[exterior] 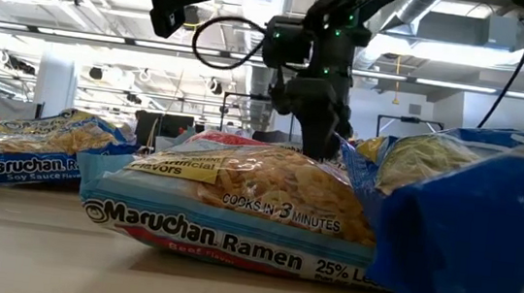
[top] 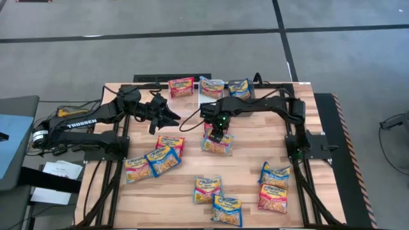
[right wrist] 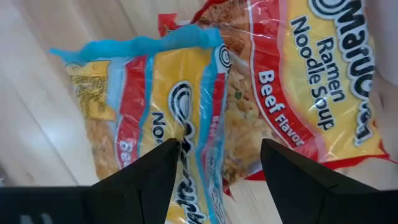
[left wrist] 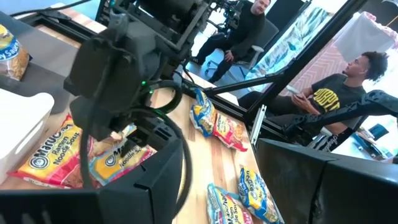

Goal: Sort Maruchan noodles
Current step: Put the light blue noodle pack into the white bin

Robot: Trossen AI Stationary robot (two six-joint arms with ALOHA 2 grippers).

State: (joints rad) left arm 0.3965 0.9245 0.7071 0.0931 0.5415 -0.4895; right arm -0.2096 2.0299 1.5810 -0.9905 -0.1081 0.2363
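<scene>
Hovering right claw [top: 218,137], fingers spread, over blue-edged noodle packet [top: 217,144] mid-table [top: 249,179]; left claw [top: 167,115] open, raised nearby.

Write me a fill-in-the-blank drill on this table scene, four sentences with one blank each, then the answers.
1. The right gripper hangs over two overlapping packets with its fingers ____.
2. The red packet under it reads "____ Flavor".
3. The left gripper hovers above the table and holds ____.
4. The packet's front in the low view says it cooks in ____ minutes.

Answers: open; Beef; nothing; 3
</scene>
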